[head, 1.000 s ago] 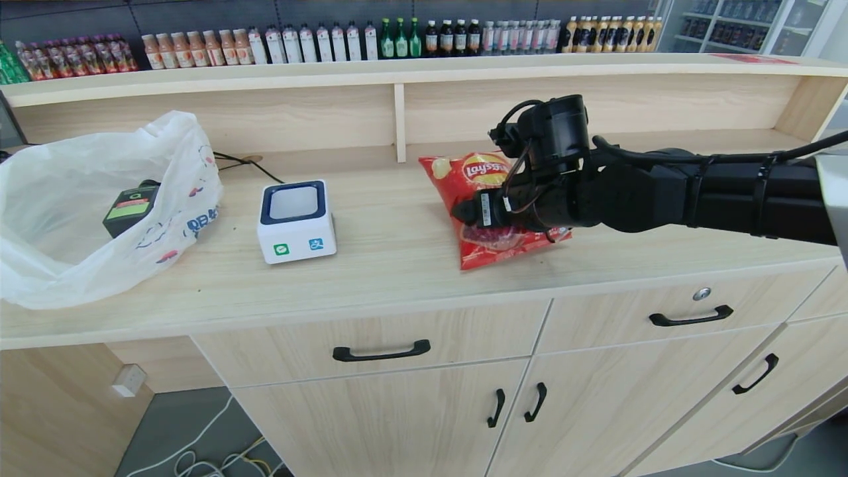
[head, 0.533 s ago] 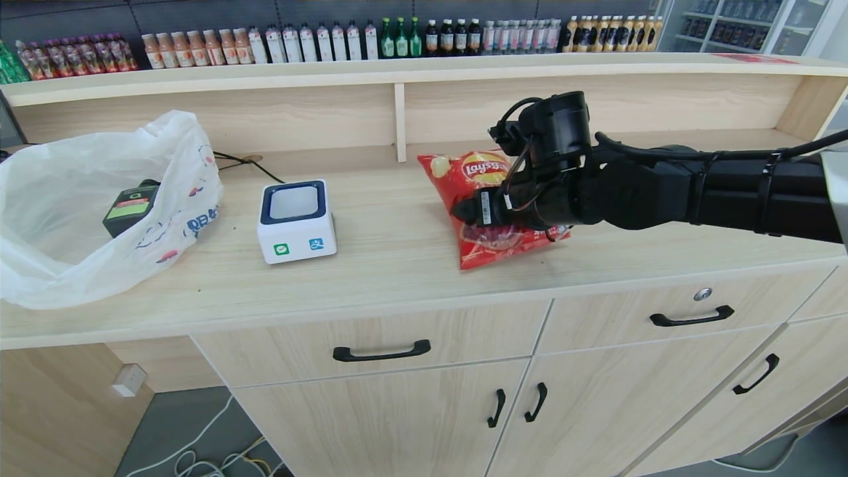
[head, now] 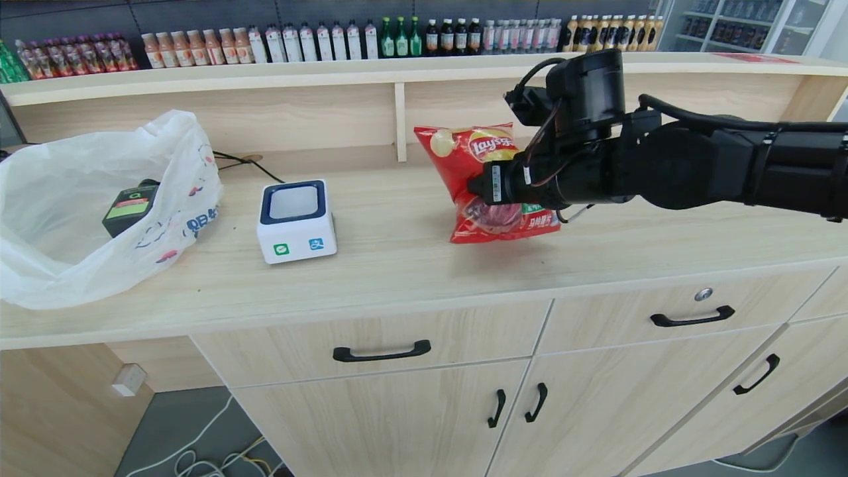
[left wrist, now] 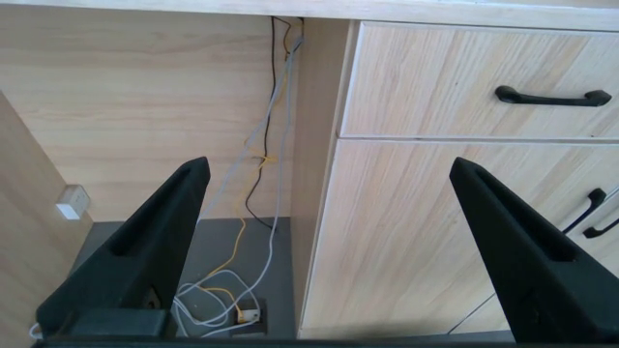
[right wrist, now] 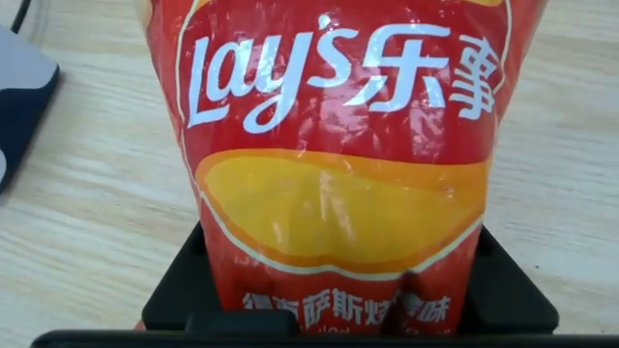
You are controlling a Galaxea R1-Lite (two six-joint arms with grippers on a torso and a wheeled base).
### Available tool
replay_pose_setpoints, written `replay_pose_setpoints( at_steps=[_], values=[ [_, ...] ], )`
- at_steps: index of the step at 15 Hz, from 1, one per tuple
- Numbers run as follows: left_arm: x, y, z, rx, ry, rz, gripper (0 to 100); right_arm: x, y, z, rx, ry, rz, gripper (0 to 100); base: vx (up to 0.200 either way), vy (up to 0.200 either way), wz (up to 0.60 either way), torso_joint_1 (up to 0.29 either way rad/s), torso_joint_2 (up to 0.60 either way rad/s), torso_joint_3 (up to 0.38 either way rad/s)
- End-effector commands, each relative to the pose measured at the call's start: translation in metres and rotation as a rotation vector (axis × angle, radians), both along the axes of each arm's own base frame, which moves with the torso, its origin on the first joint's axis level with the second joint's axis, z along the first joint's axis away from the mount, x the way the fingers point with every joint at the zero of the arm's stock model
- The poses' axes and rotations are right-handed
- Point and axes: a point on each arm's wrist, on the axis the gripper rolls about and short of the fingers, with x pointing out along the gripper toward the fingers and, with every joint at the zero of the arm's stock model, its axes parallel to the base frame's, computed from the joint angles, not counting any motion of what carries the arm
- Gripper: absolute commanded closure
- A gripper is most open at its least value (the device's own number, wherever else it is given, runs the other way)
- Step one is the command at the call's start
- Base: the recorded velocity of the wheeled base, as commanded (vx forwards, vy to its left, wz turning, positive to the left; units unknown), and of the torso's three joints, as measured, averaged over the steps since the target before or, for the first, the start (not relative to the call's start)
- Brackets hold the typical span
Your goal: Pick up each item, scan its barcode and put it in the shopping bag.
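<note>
I have the red glossy foil chip bag in the right gripper, which is closed across the bag's middle. In the right wrist view the dark fingers sit on either side of the bag, and the foil bulges between them. The bag hangs upright with its printed face towards me. It looks clear of the light wooden bench, judging by the shadow under its lower seam. It is to the right of the white cube scanner with the dark blue-rimmed window. The thin white plastic shopping bag lies slumped open at the far left.

The left gripper hangs below bench level in front of the cabinet doors, spread wide and holding nothing.

I judge this pack to be very light, puffed with air and slick, with brittle contents. A hard squeeze would crush the chips, while a soft one could let the foil slide or swing. A mid-body hold suits it, or the crimped top seam if it slips. I can't see the barcode, which is probably on the back, so that face needs turning towards the scanner window.
</note>
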Motion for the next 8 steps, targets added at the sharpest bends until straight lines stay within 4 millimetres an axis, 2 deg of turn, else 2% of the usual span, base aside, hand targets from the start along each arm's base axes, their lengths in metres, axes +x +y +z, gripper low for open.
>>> replay_pose_setpoints(
  at_steps=[1, 5, 8],
  values=[
    [0.0, 0.0, 0.0, 0.0, 0.0, 0.0, 0, -0.014, -0.009, 0.02, 0.024, -0.039, -0.001, 100, 0.0, 0.0, 0.0, 0.0, 0.0, 0.0],
    [0.0, 0.0, 0.0, 0.0, 0.0, 0.0, 0, -0.031, -0.019, 0.031, 0.039, -0.046, 0.024, 100, 0.0, 0.0, 0.0, 0.0, 0.0, 0.0],
    [0.0, 0.0, 0.0, 0.0, 0.0, 0.0, 0, -0.049, -0.028, 0.047, 0.066, -0.071, 0.058, 100, 0.0, 0.0, 0.0, 0.0, 0.0, 0.0]
  ],
)
